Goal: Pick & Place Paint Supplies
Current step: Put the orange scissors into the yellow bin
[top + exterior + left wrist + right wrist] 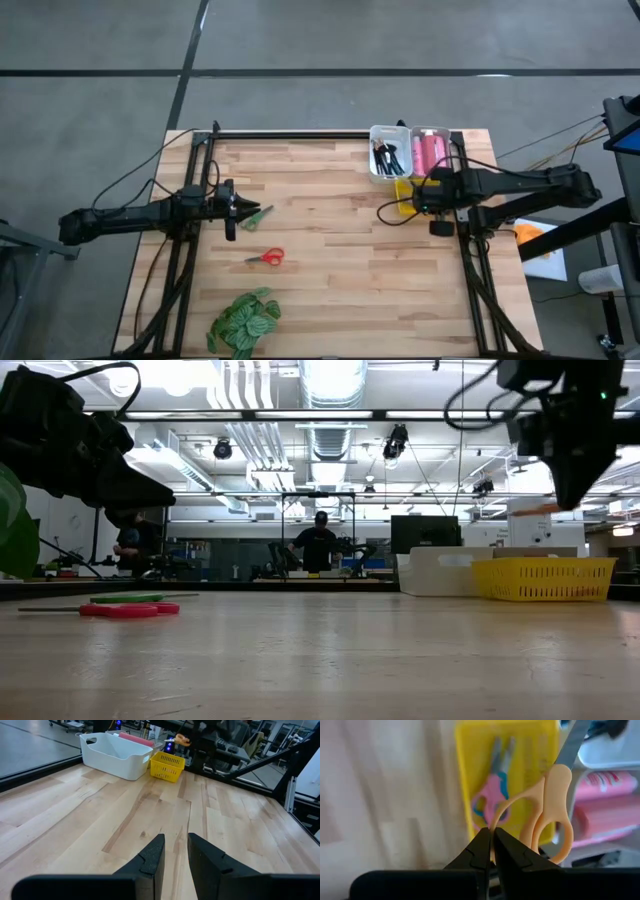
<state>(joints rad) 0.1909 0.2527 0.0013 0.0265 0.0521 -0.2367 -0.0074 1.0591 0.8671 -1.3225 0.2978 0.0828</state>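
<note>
While the plant lies nearest the front edge of the table, at about 7 o'clock from the table's middle in the high view, the red-handled scissors rest flat on the wood just beyond it, toward 8 o'clock. Farther back, at 9 o'clock, the green-handled scissors lie on the boards just beside the tip of the left gripper. In the left wrist view its fingers stand slightly spread with a narrow gap between them, gripping nothing, above bare wood.

At about 3 o'clock the right gripper hangs over the yellow basket. Its fingers are pressed together on one handle loop of the orange-handled scissors, which dangle above the basket with the blade pointing away from the gripper. Inside the basket lie pink-handled scissors with blue trim.

Farthest back, at about 1 o'clock, the white bin sits touching the basket. Its left compartment holds the dark brushes and its right compartment holds the pink tubes.

In the low view, people stand in the room well beyond the table.
</note>
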